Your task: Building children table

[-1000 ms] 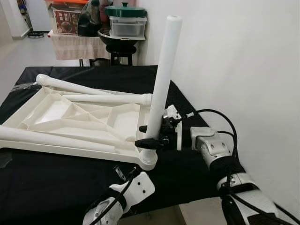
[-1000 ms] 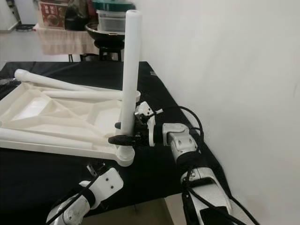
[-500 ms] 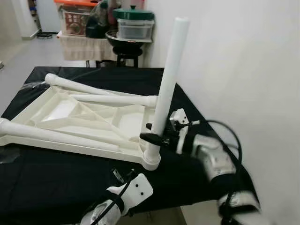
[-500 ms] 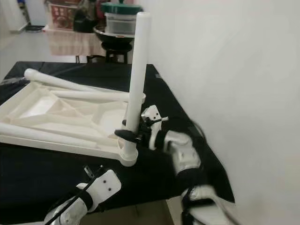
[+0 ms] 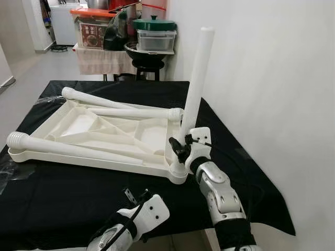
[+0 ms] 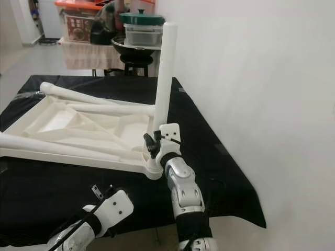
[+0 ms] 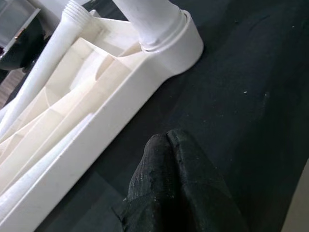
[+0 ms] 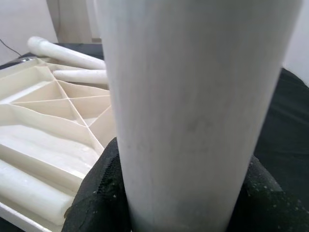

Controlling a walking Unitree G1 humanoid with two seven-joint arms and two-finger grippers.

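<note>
**Right hand clamped on the one upright leg; three legs still loose**

The right hand (image 5: 180, 149) is clamped around the lower end of the upright leg (image 5: 198, 78), its two black fingers (image 8: 99, 193) pressed against either side of the white tube just above the corner socket (image 5: 179, 171). That leg stands nearly straight up, leaning slightly, in the near right corner of the upturned tabletop (image 5: 78, 125), which lies ribbed side up on the worktop (image 5: 63, 193) covered in black cloth.

By my reading, the build is about a quarter done. One leg is in its socket, though whether it is fully tightened cannot be told. Three more white legs lie loose: the near leg (image 5: 68, 149) along the front edge of the tabletop, the far leg (image 5: 99, 100) across the back, and the middle leg (image 5: 138, 112) ending just beside the upright one.

The left hand (image 7: 166, 145) rests low by the worktop's near edge, fingers together and holding nothing, a little short of the socket corner.

The socket corner sits close to the worktop's front edge, with a strip of bare cloth before the drop. A white wall (image 5: 261, 78) runs close along the right side, limiting the right arm's swing. Beyond the far edge, a cluttered shelf (image 5: 120, 39) with boxes and pots stands well apart. More open floor lies to the left.
</note>
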